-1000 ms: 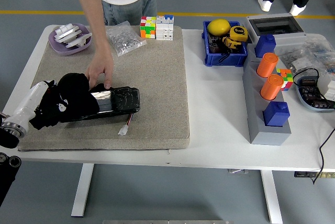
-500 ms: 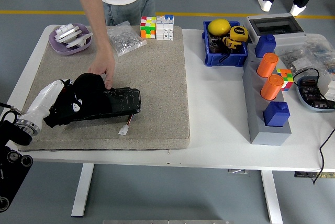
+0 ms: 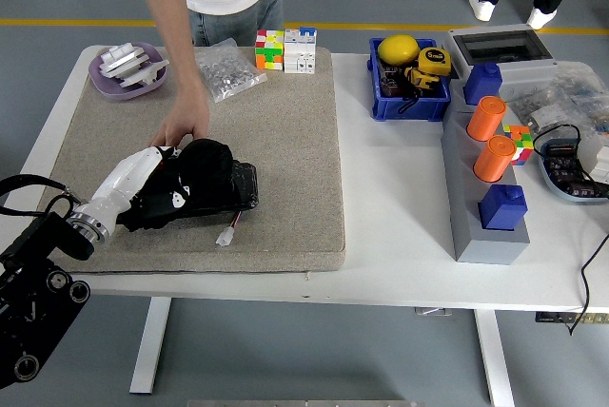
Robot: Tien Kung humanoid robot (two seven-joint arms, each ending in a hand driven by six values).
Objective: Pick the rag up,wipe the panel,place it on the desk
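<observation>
A black rag (image 3: 202,171) lies bunched over a glossy black panel (image 3: 241,188) on the beige mat (image 3: 285,131). My left hand (image 3: 157,184) comes in from the lower left and is shut on the rag, pressing it onto the panel. The rag covers most of the panel; only its right end and a white connector (image 3: 225,237) show. A person's hand (image 3: 183,126) rests on the panel's far left edge, holding it. My right hand is out of view.
On the mat's far edge are a purple dish (image 3: 127,69), a bag of small parts (image 3: 226,69) and two cubes (image 3: 284,49). To the right stand a blue bin (image 3: 409,79), a grey block (image 3: 481,188) with orange cylinders, and boxes.
My left hand has slid the rag to the right along the panel, covering more of it. The person's hand stays at the panel's far edge.
</observation>
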